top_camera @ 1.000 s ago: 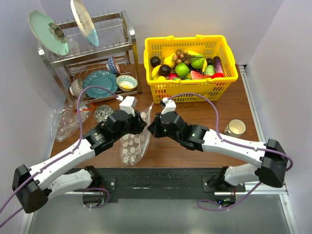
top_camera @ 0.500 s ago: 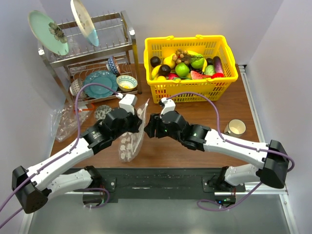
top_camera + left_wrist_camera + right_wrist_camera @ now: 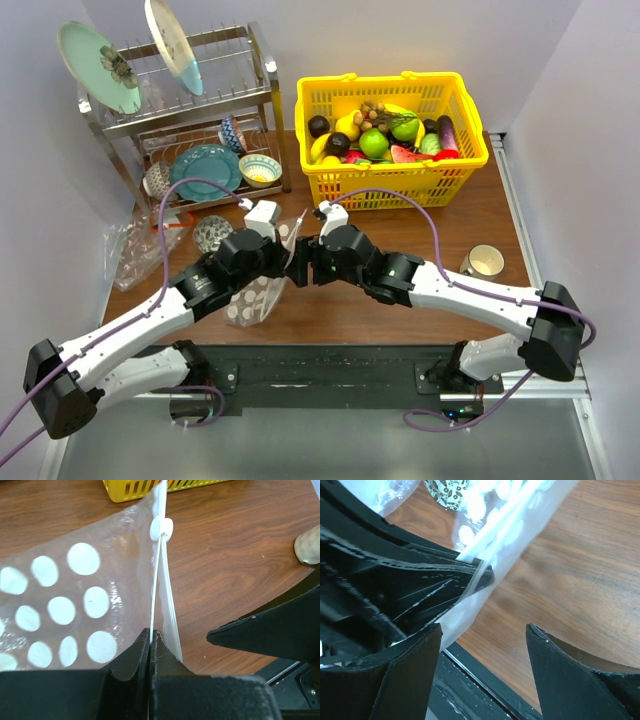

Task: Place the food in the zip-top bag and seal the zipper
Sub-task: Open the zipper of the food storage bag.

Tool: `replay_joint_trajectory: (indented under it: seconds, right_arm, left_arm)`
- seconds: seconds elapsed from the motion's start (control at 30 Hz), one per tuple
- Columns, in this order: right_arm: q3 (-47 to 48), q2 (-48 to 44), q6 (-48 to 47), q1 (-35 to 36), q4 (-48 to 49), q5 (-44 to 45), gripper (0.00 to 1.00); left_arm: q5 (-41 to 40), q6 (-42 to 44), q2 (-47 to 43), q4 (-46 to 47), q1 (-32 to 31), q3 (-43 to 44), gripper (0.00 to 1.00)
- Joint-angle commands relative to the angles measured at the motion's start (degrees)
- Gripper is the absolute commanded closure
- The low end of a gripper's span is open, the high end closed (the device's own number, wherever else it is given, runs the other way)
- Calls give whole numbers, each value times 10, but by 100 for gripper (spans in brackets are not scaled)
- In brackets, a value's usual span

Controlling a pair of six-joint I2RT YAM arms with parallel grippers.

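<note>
My left gripper (image 3: pixel 290 258) is shut on the zipper (image 3: pixel 161 580) edge of a clear zip-top bag (image 3: pixel 255 295) printed with white dots. The strip is pinched between the fingertips (image 3: pixel 151 632) and carries a white slider (image 3: pixel 161 529) farther along. The bag (image 3: pixel 75 595) hangs lifted off the table. My right gripper (image 3: pixel 308 262) faces the left one, open. Its fingers (image 3: pixel 483 626) are beside the bag without gripping it. The food lies in the yellow basket (image 3: pixel 390 185): green apples (image 3: pixel 374 143), a tan cluster (image 3: pixel 372 112) and red fruit (image 3: pixel 447 155).
A dish rack (image 3: pixel 180 110) with plates and bowls stands at the back left. Crumpled clear plastic (image 3: pixel 140 250) and a patterned bowl (image 3: pixel 212 232) lie on the left. A mug (image 3: pixel 485 262) sits on the right. The black table edge (image 3: pixel 485 685) runs along the near side.
The left gripper closed on the bag's zipper edge and the right gripper opened, letting the bag go. The bag swung a little to the left.
</note>
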Motion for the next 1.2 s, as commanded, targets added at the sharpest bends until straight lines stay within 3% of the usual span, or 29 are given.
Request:
replay_joint_trajectory:
  seconds: [0.0,0.33,0.57,0.8,1.17]
  right_arm:
    - [0,-17,5,-1,45,-15,27]
    - [-14,4,35,-1,65,-35,27]
    - [-18,26,69,-1,91,-54,27]
    - [6,45,72,-1,17,16,30]
    - [53,65,9,-1,-101,149,42]
  left_arm:
    - [-15,-24,-6,41,-5,-9,100]
    - [-11,-72,-26,64,-5,-25,100]
    - [-52,-115,-51,95,-10,-69,100]
    - [-77,-123,-68,99,-18,-80,100]
    - [-113,-87,-29,19,-26,-26,100]
